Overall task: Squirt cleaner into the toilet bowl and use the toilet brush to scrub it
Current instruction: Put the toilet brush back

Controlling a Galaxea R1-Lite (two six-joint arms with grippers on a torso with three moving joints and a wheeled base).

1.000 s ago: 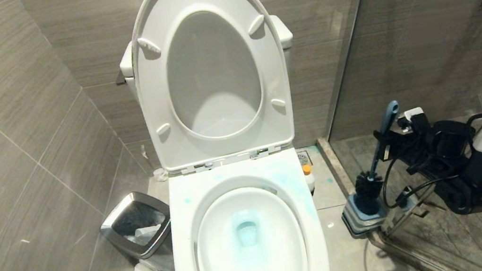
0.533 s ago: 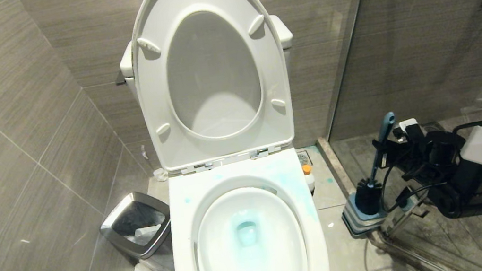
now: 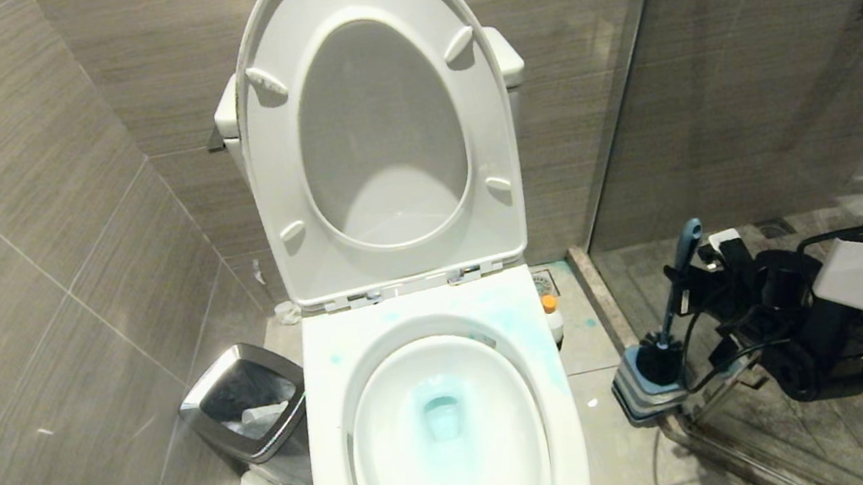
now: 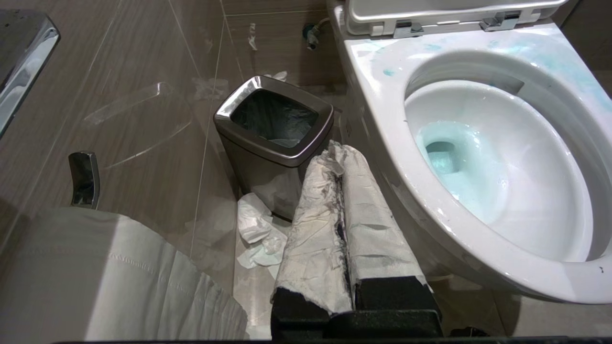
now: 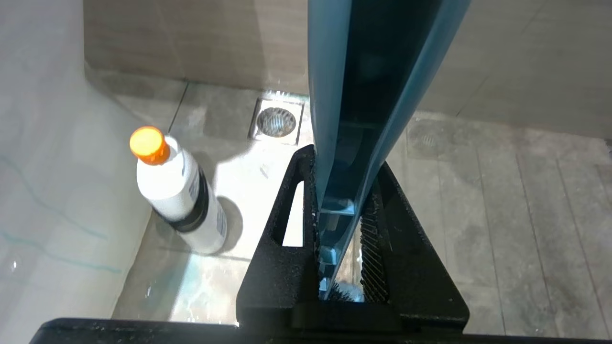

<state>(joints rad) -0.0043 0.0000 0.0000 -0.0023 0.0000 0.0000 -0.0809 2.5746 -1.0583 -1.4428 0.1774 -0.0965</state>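
Nearest you, the left gripper (image 4: pixel 355 191) hangs parked beside the bowl (image 3: pixel 447 433), its tissue-wrapped fingers pressed shut on nothing. The bowl sits at 6 o'clock in the head view, seat raised, with blue cleaner pooled at the drain and smeared on the rim.

At 3 to 4 o'clock, your right gripper (image 3: pixel 682 286) has its jaws closed to a narrow gap on the brush (image 3: pixel 675 300), gripping the handle at mid-length. The black bristle head sits low in the holder (image 3: pixel 641 399) on the floor; whether it is fully seated cannot be told.

Handling judgement: the brush is light and stiff, but the handle is slim, smooth plastic and likely wet, so it may twist or slip in the pads. A mid-handle hold gives fair leverage; a hold closer to the head would resist scrubbing load better. Bristles will flex and may drip.

Farther back, the bottle (image 5: pixel 174 191) stands capped on the floor at 2 o'clock of the bowl, just beside the toilet and near the drain (image 5: pixel 276 121). It is probably light and squeezable.
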